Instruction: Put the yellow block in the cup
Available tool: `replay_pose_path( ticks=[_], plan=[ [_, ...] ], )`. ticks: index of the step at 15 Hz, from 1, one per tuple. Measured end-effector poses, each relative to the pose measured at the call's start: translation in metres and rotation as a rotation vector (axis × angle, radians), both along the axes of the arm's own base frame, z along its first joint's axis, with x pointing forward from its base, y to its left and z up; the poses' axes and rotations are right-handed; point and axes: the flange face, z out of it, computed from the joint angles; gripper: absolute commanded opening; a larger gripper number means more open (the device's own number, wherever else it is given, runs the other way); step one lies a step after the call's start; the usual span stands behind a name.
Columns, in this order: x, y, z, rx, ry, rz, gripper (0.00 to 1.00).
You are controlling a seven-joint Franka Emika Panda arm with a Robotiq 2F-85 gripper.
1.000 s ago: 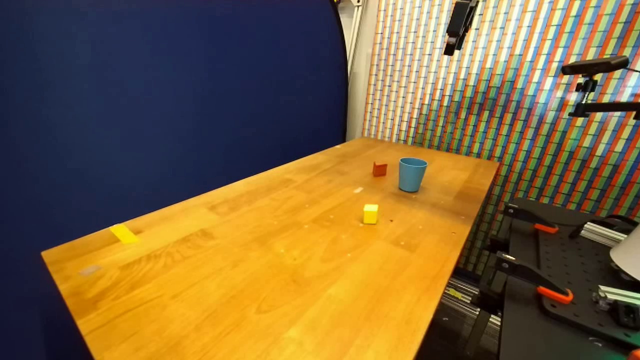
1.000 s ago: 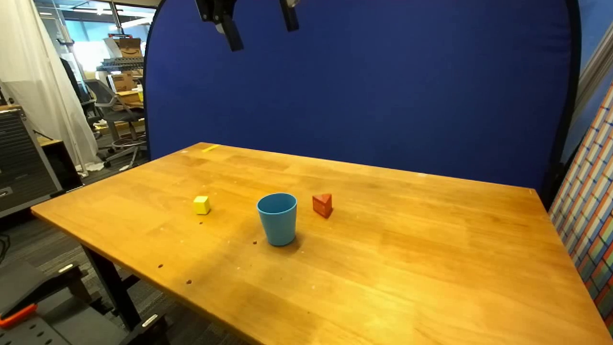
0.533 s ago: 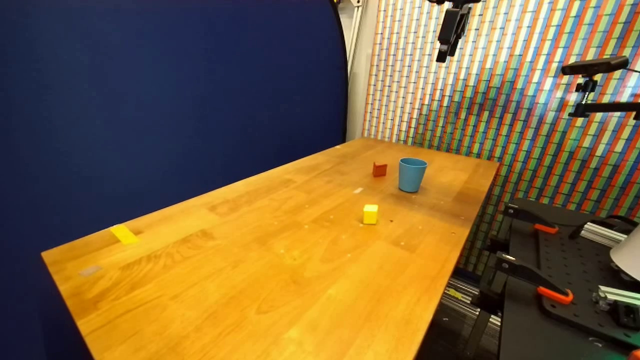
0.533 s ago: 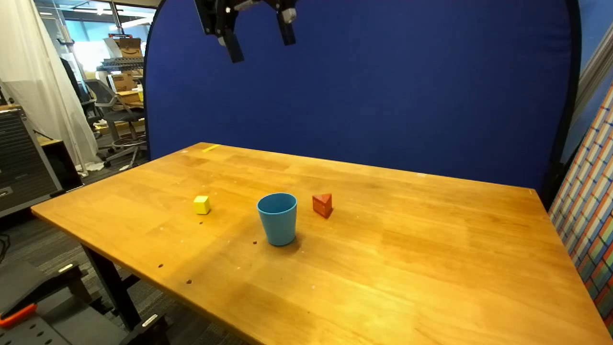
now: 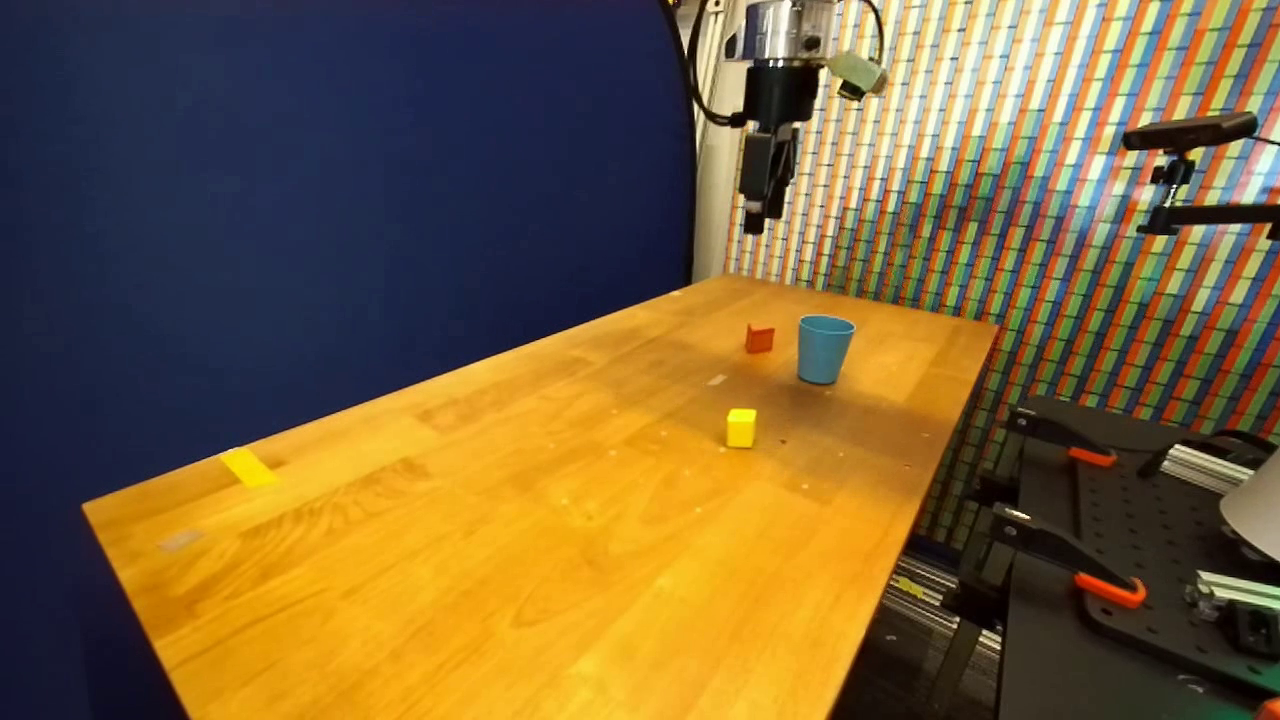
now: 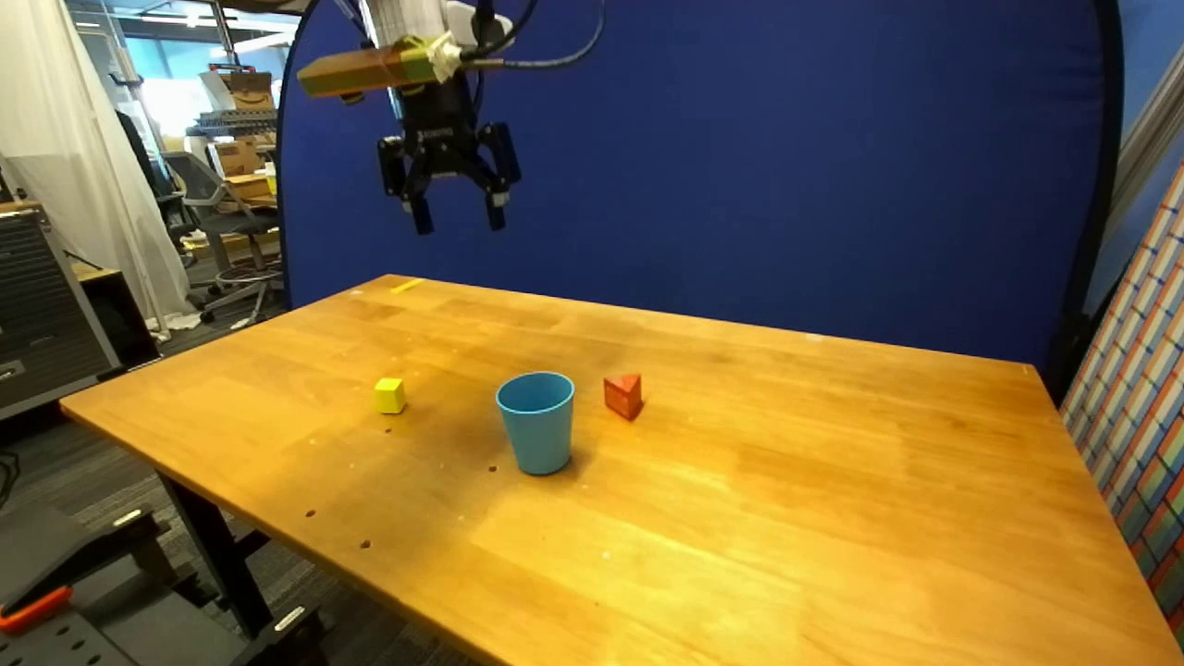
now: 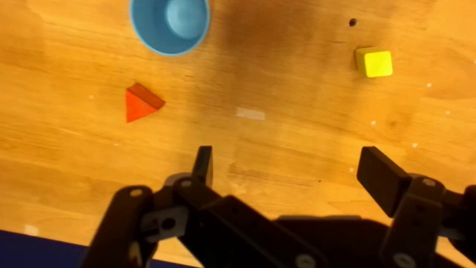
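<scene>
The small yellow block [image 5: 741, 428] sits on the wooden table in both exterior views [image 6: 389, 396]. In the wrist view it lies at the upper right [image 7: 378, 64]. The light-blue cup [image 5: 825, 350] stands upright on the table and also shows in an exterior view [image 6: 537, 424]. In the wrist view the cup [image 7: 170, 26] is cut by the top edge, and its visible inside holds nothing. My gripper [image 6: 460, 224] is open and empty, high above the table, apart from block and cup. Its fingers spread wide in the wrist view [image 7: 285, 160].
A small red triangular block [image 6: 622, 396] stands near the cup, also in the wrist view [image 7: 141, 104]. A flat yellow tape patch [image 5: 249, 468] lies at a table corner. A dark blue screen [image 6: 740, 166] stands behind the table [image 6: 832, 518].
My gripper has come down and moved further over the table, leftward in an exterior view, and more of the arm shows. It stays open. The block and cup have not moved.
</scene>
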Motion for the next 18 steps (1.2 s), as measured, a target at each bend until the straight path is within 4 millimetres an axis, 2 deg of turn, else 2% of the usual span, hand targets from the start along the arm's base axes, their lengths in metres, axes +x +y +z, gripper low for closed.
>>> replay_pose_path(
  ticks=[3, 6, 10, 14, 16, 18],
  plan=[
    [0.019, 0.031, -0.038, 0.060, 0.080, 0.073, 1.00],
    [0.028, 0.047, -0.068, 0.085, 0.158, 0.126, 1.00],
    [0.028, 0.060, -0.115, 0.055, 0.249, 0.168, 1.00],
    [0.028, 0.062, -0.162, -0.010, 0.315, 0.172, 1.00],
    [0.031, 0.064, -0.173, -0.015, 0.327, 0.182, 1.00],
    [0.035, 0.070, -0.174, -0.016, 0.322, 0.193, 1.00]
  ],
)
